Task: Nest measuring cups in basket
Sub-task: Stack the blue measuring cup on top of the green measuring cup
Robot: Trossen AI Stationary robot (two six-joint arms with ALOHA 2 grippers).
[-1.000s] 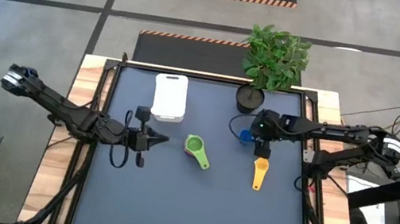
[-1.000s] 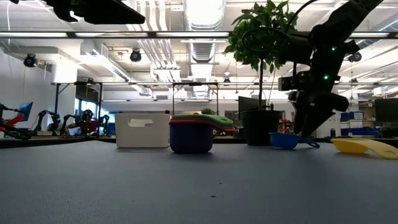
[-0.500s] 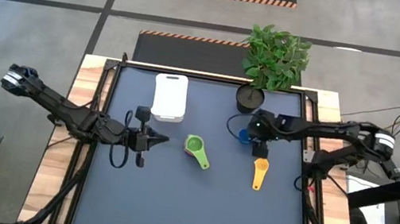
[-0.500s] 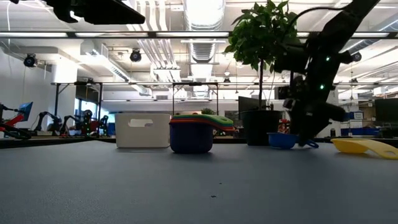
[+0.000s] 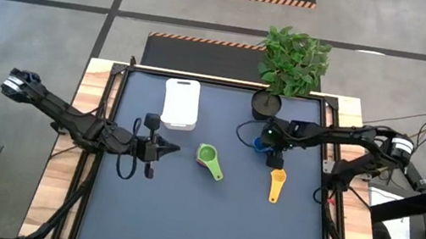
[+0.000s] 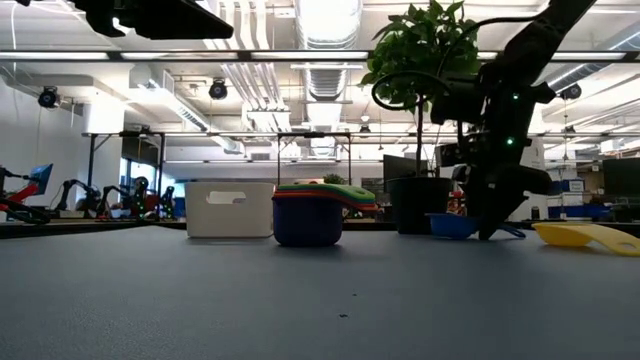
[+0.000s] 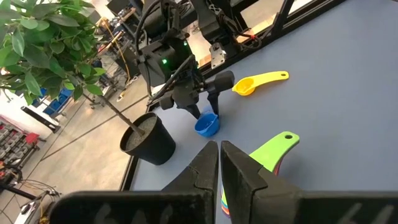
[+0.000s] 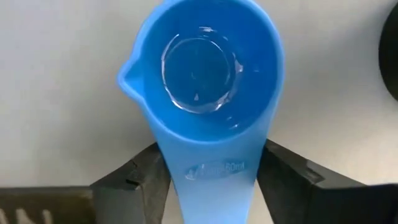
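Observation:
The blue measuring cup [image 5: 260,143] [image 8: 199,81] sits on its base near the black plant pot. My right gripper [image 5: 274,152] [image 8: 211,177] is down over the cup's handle and closing on it. A nested stack of cups with the green one on top [image 5: 208,156] [image 6: 310,212] stands at mid-table. The yellow cup [image 5: 275,183] lies on the table just nearer than the right gripper. The white basket [image 5: 181,102] [image 6: 229,208] stands toward the far edge. My left gripper [image 5: 167,149] [image 7: 219,152] hovers shut, left of the stack. My right gripper is closing on the blue cup's flat handle [image 8: 211,168] close to the bowl, one finger [image 8: 146,177] at each long edge, so the fingers lie across it. They come from above, pointing down [image 6: 490,215]. The cup stays upright with its base on the table [image 6: 450,228].
The black plant pot [image 5: 266,104] with its leafy plant stands just beyond the blue cup, close to the right arm. Bare table surface lies along the near side [image 5: 205,221] and between the stack and the basket.
My right gripper has moved a little toward the table's left edge and down, settling over the blue cup's handle. The left arm, stack, yellow cup and basket have kept still.

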